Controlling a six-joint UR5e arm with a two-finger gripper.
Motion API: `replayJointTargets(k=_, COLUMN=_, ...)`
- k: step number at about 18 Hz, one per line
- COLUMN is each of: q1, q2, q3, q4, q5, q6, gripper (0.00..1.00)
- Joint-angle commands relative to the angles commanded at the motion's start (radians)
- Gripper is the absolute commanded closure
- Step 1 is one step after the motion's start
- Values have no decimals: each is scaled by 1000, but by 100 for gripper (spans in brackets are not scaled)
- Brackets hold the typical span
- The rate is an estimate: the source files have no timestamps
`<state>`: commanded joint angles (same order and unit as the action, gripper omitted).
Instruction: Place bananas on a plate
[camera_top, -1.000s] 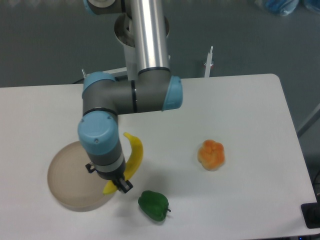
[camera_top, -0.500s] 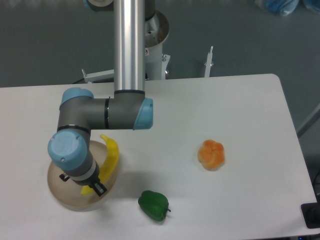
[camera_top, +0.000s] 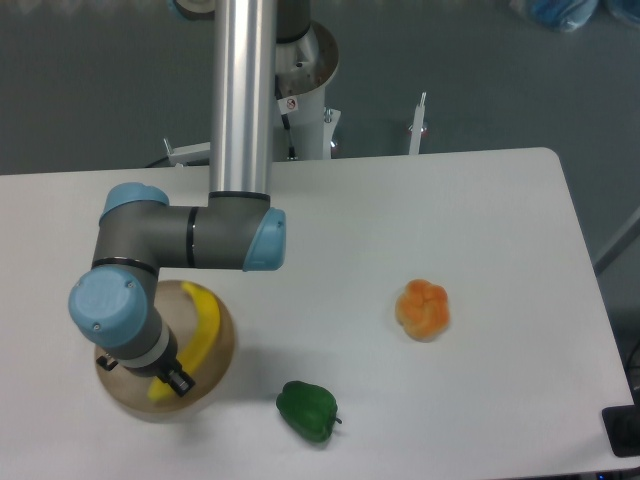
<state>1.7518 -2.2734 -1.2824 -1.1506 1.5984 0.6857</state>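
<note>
The long curved yellow banana (camera_top: 199, 335) is over the round beige plate (camera_top: 222, 345) at the table's front left. My gripper (camera_top: 165, 382) points straight down over the plate, and its black fingers show on either side of the wrist. It is opening to let go of the banana, whose two ends stick out from under the wrist. I cannot tell whether the banana touches the plate or is just above it. Most of the plate's left half is hidden behind the arm.
A green bell pepper (camera_top: 307, 410) lies right of the plate near the table's front edge. An orange bell pepper (camera_top: 423, 309) sits further right, mid-table. The arm's base column (camera_top: 243, 90) stands at the back.
My gripper has carried the banana leftward, from the plate's right rim to over the plate's middle. The peppers have not moved.
</note>
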Motion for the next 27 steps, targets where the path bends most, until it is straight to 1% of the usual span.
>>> replayJointTargets(k=5, q1=-2, q2=55, q3=0, q4=5, q5=3, q6=0, gripper=0)
replayJointTargets(k=7, q1=12, q2=84, q3=2, q4=5, q5=3, q6=2, gripper=0)
replayJointTargets(k=8, q1=53, q2=107, q3=0, q4=3, q5=-1, q6=20, gripper=0)
replayJointTargets(k=9, q1=122, q2=130, q3=-11, q4=-6, q5=-12, q6=40, gripper=0)
replayJointTargets(k=11, q1=178, q2=132, q3=-11, q4=-8, q5=-9, q6=70, gripper=0)
replayJointTargets(k=12, q1=219, q2=137, q3=-14, q4=-20, q5=-8, q6=119, gripper=0)
replayJointTargets(k=13, q1=265, q2=143, q3=-11, q4=-56, q5=-9, q6=171, gripper=0)
replayJointTargets(k=14, q1=319, q2=159, q3=1, q4=-107, q5=-12, q6=228, gripper=0)
replayJointTargets(k=16, q1=392, q2=167, q3=3, q4=-120, q5=-12, q6=287, gripper=0)
replayJointTargets(k=17, q1=426, q2=169, q3=3, q4=-121, q5=-11, q6=331, gripper=0)
replayJointTargets(k=18, q1=457, q2=179, q3=-3, q4=-124, q5=-3, q6=404, gripper=0)
replayJointTargets(k=19, q1=478, q2=208, q3=-14, q4=-133, q5=-3, q6=493, gripper=0)
replayJointTargets(k=20, q1=504, q2=224, q3=-14, q4=-142, q5=-2, q6=564, gripper=0)
replayJointTargets(k=21, q1=535, q2=227, q3=-14, q4=-144, q5=-3, q6=607, gripper=0)
replayJointTargets(k=24, q1=615, q2=215, q3=-21, q4=-127, q5=-3, q6=650, gripper=0)
replayJointTargets(k=27, q1=675, q2=180, q3=-25, q4=-120, q5=-15, q6=761, gripper=0)
